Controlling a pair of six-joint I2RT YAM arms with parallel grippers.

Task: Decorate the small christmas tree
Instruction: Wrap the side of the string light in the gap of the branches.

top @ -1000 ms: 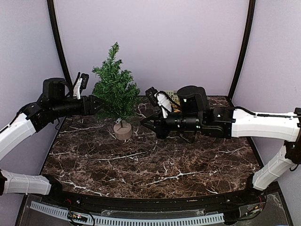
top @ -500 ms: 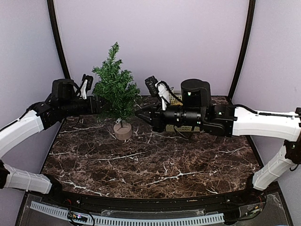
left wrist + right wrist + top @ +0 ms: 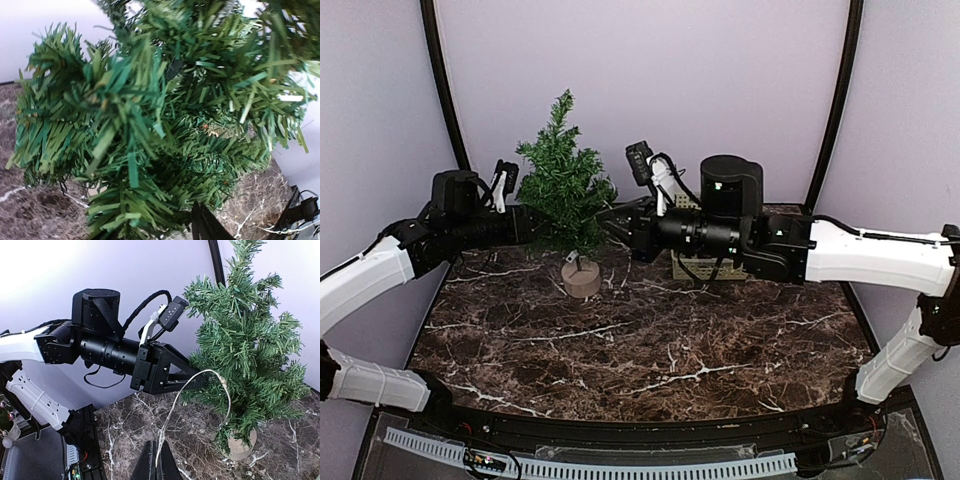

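The small christmas tree (image 3: 563, 185) stands at the back left of the marble table on its tan stump base (image 3: 582, 279). My right gripper (image 3: 610, 222) hovers just right of the tree. In the right wrist view it (image 3: 156, 466) is shut on a thin silvery light wire (image 3: 176, 405), which arcs up and over into the branches of the tree (image 3: 245, 340). My left gripper (image 3: 534, 224) reaches in from the left, its fingertips buried in the lower needles (image 3: 200, 380). Green needles (image 3: 150, 125) fill the left wrist view; only one dark finger (image 3: 204, 226) shows.
A tan woven basket (image 3: 700, 268) sits behind the right forearm. The purple backdrop and two black curved poles (image 3: 442, 90) close in the back. Small ornaments (image 3: 5, 437) lie off the table's edge in the right wrist view.
My right gripper has moved left and up towards the tree with the wire. The left gripper has pushed further into the lower left branches and its jaws have narrowed.
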